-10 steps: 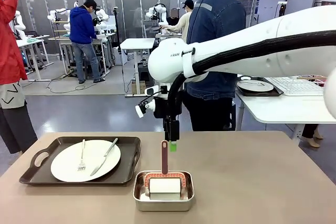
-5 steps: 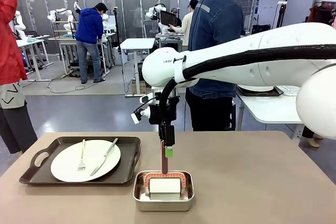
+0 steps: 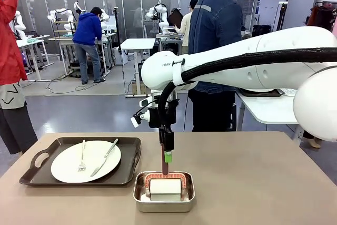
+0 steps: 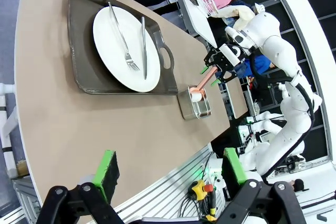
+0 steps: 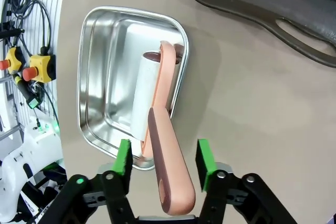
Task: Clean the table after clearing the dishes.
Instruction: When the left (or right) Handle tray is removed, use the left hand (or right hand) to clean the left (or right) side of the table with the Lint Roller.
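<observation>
Our right hand (image 5: 164, 162), still unclenched, straddles the handle of the lint roller (image 5: 157, 124) in the steel pan (image 5: 100, 66). Our left hand (image 4: 170, 166) hangs released.

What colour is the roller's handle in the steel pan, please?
The handle is salmon pink; right wrist view shows it best.

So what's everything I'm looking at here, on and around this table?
table: one, taupe, across the foreground
tray: one, dark brown, table's left part
plate: one, white, on the tray
fork: one, silver, on the plate
knife: one, silver, on the plate beside the fork
pan: one, steel, near edge, middle
lint roller: one, white roll with pink handle, in the pan
person: one, denim jacket, far side
left gripper: black, green pads, open, above the table's robot-side edge
right gripper: black, green pads, open astride the roller's handle
</observation>
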Controlling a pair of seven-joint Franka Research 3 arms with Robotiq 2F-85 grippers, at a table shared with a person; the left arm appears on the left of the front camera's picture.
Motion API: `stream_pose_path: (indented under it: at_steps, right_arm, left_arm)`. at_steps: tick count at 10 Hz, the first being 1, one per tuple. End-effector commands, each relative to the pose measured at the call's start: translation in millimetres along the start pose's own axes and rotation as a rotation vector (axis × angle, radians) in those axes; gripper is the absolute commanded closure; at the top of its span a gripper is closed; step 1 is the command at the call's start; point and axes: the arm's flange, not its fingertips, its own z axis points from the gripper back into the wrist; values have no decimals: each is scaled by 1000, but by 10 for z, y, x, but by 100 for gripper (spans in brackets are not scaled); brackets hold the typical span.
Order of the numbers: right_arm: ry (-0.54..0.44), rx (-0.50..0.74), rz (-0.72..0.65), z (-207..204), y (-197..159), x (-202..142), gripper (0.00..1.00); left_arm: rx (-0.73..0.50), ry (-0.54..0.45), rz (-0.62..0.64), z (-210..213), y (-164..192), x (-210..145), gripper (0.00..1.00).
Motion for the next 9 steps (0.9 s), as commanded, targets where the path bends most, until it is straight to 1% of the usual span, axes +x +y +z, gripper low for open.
stream_pose_path:
  at_steps: [1, 4, 7, 9]
  right_arm:
    - [28, 6, -21, 41, 34, 53, 100]
    - [13, -3, -31, 62, 49, 31, 100]
    - [27, -10, -43, 102, 109, 76, 100]
    - [32, -20, -76, 163, 239, 56, 100]
  left_arm:
    - [-17, -13, -15, 25, -8, -21, 0]
    - [-17, -13, -15, 25, -8, -21, 0]
    - [-17, -13, -15, 25, -8, -21, 0]
    - [-17, -13, -15, 25, -8, -21, 0]
